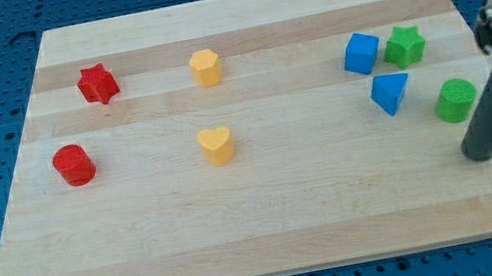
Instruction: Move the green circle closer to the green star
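The green circle (pixel 456 100) sits near the board's right edge. The green star (pixel 405 46) lies above and a little left of it, next to a blue cube (pixel 362 53). A blue triangular block (pixel 389 92) lies left of the green circle. My tip (pixel 481 155) rests on the board just below and slightly right of the green circle, a small gap apart from it.
On the wooden board (pixel 272 225), a red star (pixel 97 84) and a red cylinder (pixel 74 165) sit at the left. A yellow hexagon (pixel 205 68) and a yellow heart (pixel 217 146) sit in the middle. The board's right edge is close to my tip.
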